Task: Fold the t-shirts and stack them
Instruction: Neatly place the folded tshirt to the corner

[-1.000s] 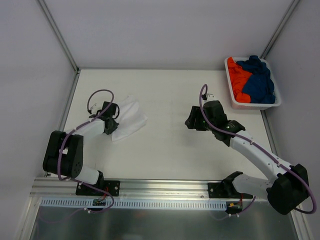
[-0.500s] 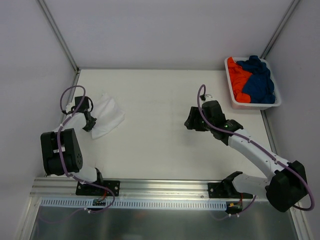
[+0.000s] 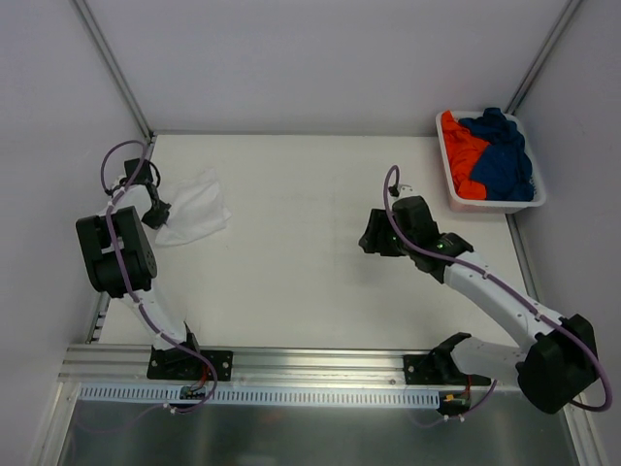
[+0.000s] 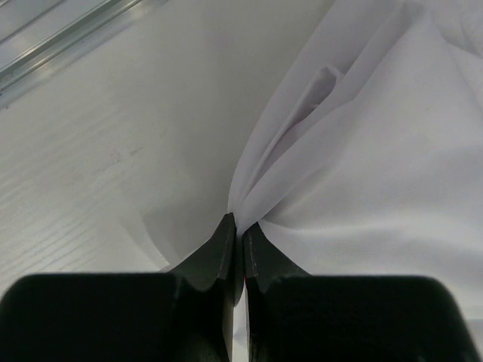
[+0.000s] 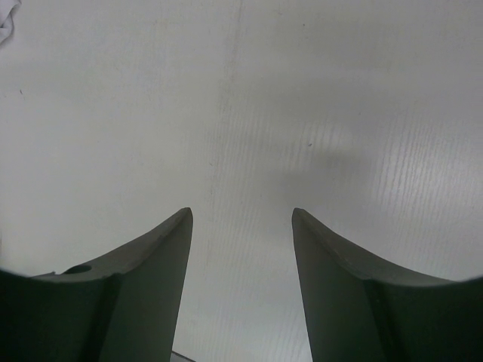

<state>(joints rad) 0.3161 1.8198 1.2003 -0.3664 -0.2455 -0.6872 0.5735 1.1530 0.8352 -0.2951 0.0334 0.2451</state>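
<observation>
A folded white t-shirt [image 3: 197, 217] lies near the table's far left edge. My left gripper [image 3: 162, 217] is shut on its near-left edge; the wrist view shows the cloth [image 4: 377, 158] pinched and gathered at the closed fingertips of the left gripper [image 4: 241, 226]. An orange t-shirt [image 3: 462, 155] and a dark blue t-shirt [image 3: 505, 157] lie crumpled in the white basket [image 3: 490, 205] at the far right. My right gripper [image 3: 373, 236] hovers open over bare table right of centre, and in its own view the right gripper [image 5: 241, 219] has nothing between its fingers.
A metal rail [image 4: 68, 41] runs along the table's left edge close to the white shirt. Grey walls enclose the table on the left, back and right. The arm bases sit on a slotted rail [image 3: 291, 393] at the near edge.
My left gripper has dragged the white t-shirt leftward and a little farther back, toward the table's left edge. The right arm has stayed in place.
</observation>
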